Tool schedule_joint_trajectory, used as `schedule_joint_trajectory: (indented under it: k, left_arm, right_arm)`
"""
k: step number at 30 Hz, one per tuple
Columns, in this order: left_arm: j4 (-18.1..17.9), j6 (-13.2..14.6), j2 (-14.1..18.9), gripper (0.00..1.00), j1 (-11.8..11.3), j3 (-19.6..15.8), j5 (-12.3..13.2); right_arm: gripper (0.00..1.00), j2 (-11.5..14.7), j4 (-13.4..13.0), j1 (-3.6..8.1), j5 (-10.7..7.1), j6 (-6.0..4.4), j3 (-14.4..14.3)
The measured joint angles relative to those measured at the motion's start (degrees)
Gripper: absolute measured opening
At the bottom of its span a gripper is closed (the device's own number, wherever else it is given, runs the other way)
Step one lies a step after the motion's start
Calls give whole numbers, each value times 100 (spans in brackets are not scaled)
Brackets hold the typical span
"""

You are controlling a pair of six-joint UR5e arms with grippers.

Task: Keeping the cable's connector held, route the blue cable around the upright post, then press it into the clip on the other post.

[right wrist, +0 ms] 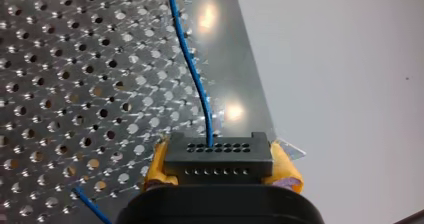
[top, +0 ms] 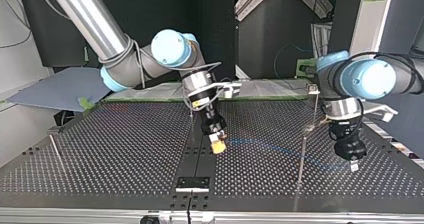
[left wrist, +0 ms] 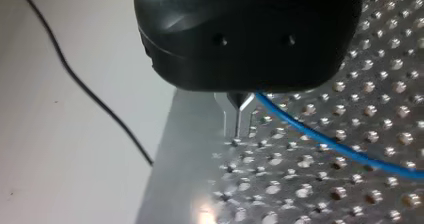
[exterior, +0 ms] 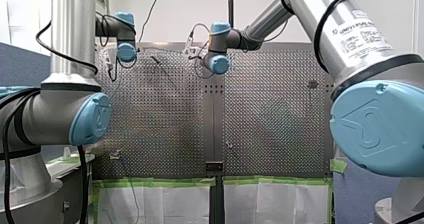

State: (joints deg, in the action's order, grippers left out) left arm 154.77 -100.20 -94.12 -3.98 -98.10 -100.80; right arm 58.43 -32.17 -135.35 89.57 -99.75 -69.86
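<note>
- My right gripper [top: 218, 145] has its yellow pads clamped on the two ends of the black connector [right wrist: 218, 156], so the hold the task asks for is in place.
- My left gripper [left wrist: 238, 119] has its metal fingers drawn narrow, and they appear to pinch the blue cable [right wrist: 192, 69] further along its run.
- The cable leaves the connector's face and runs straight ahead of my right gripper, low over the bench [right wrist: 75, 84]. Its long axis follows that gripper's line of reach, with a slight bend.
- From there it sweeps in a shallow arc across to my left gripper.
- The upright post [top: 302, 156] stands between the two grippers, nearer my left one. I cannot tell whether the cable touches it.
- I judge this an early stage: the wrap around the post looks undone, and the press into the clip is left.
</note>
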Motion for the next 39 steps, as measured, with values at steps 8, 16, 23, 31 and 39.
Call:
schedule_joint_trajectory:
  k: [8, 16, 23, 31, 39]
  left_arm:
    - [-55, -36, -443, 0, 22, 22, 201]
    - [-69, -59, -749, 0, 121, 63, 303]
    - [-76, -85, -760, 8, 143, 66, 264]
    - [-102, -363, -768, 44, 152, 66, 251]
    - [-88, -847, -844, 54, 161, 65, 493]
  right_arm:
    - [0, -60, 2, 12, 0, 25, 7]
    - [0, -273, 19, 24, -3, 66, 5]
    - [0, -568, 68, 3, -22, 125, 1]
    - [0, -875, 243, -20, -43, 151, -4]
    - [0, -1044, 290, -50, -37, 183, -47]
